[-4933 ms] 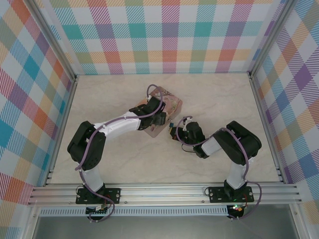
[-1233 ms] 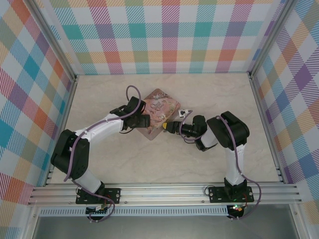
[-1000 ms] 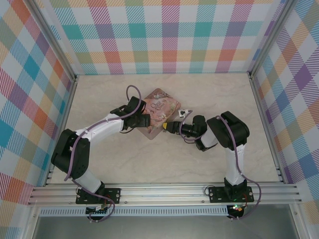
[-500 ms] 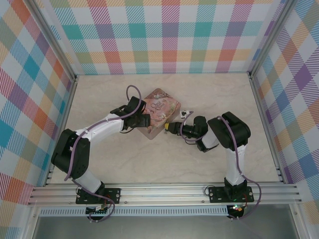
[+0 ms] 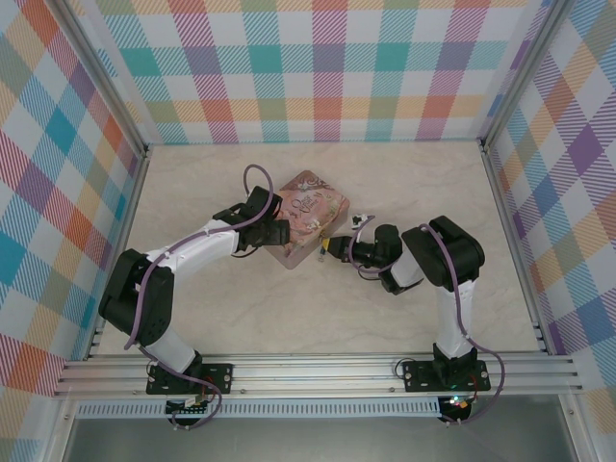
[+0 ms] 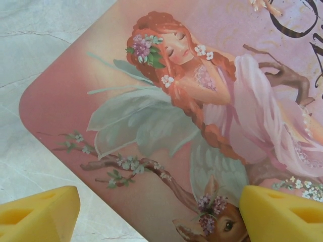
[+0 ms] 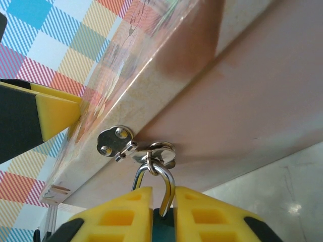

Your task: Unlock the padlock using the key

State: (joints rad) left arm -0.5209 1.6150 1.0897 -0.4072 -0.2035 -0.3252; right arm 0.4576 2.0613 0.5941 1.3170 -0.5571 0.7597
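The padlock (image 7: 162, 231) has a teal body and a silver shackle (image 7: 169, 184), which is hooked through the metal hasp ring (image 7: 162, 151) on the side of the pink illustrated tin (image 5: 310, 217). My right gripper (image 7: 162, 222) is shut on the padlock's body, with its yellow fingers (image 7: 121, 212) pressed against both sides. From above, the right gripper (image 5: 332, 248) sits at the tin's near right edge. My left gripper (image 6: 160, 217) is open just above the tin's lid (image 6: 151, 101), one pad over the table and the other over the lid. The key is out of view.
A riveted hasp plate (image 7: 115, 140) sits on the tin's side beside the ring. The left gripper's yellow pads hover over the tin's left edge. Bare marble tabletop (image 5: 289, 308) surrounds the tin, and plaid walls enclose the table.
My right gripper has stayed at the padlock and turned slightly. The left arm has held still over the tin for the last second.
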